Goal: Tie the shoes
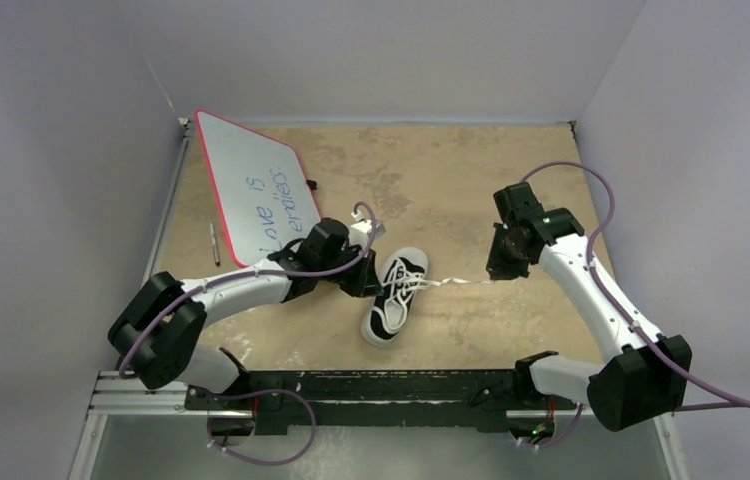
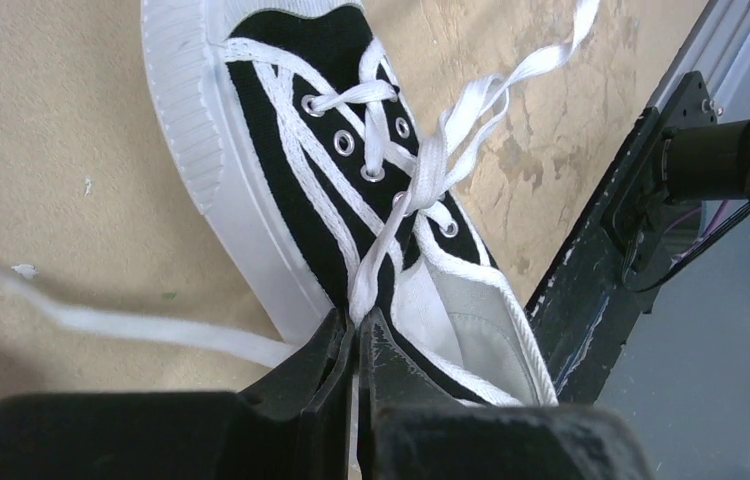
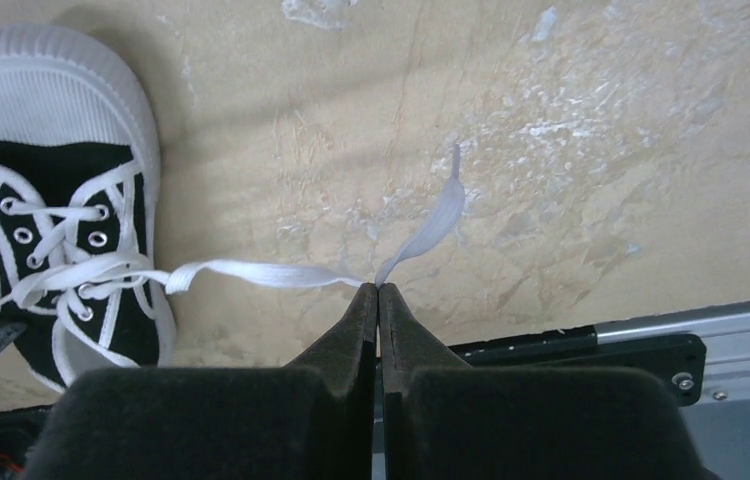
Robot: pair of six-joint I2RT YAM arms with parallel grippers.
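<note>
With our left gripper (image 2: 356,335) we are pinching one lace (image 2: 378,262) tight over the opening of the shoe (image 1: 394,297). Our right gripper (image 3: 378,295) is clamping the other lace (image 3: 261,272), holding it stretched rightward from the shoe, mid-table (image 1: 471,190).

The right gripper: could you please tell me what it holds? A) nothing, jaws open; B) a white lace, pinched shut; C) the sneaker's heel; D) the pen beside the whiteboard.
B: the right wrist view shows the right gripper closed on the white lace that runs to the sneaker.
</note>
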